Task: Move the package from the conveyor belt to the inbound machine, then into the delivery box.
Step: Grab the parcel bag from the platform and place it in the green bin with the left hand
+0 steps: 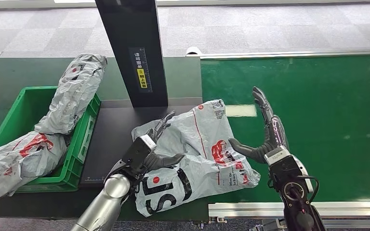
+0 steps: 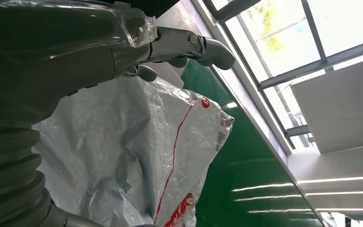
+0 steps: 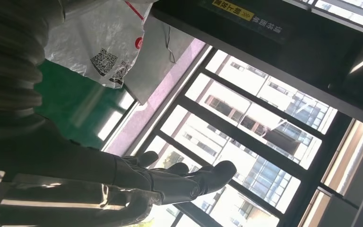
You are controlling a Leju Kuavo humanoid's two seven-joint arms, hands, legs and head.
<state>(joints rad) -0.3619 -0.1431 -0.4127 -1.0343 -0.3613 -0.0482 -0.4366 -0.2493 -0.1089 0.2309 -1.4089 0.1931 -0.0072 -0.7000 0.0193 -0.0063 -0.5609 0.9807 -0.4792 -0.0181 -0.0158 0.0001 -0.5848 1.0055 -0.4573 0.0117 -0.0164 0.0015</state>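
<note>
Grey package (image 1: 197, 149) lies between two spread hands, half on the dark machine plate (image 1: 108, 139), half on the green conveyor belt (image 1: 308, 120)
Left hand (image 1: 149, 147) hovers above the package's left part, fingers splayed over it without closing; right hand (image 1: 265, 139) stands released, thumb above the package's right edge, fingers pointing away over the belt

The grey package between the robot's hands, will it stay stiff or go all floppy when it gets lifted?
Probably floppy: the grey package is a wrinkled plastic bag lying flat and creased. It may be slippery too, since its film looks shiny. It likely won't roll, and it looks soft rather than breakable.
</note>
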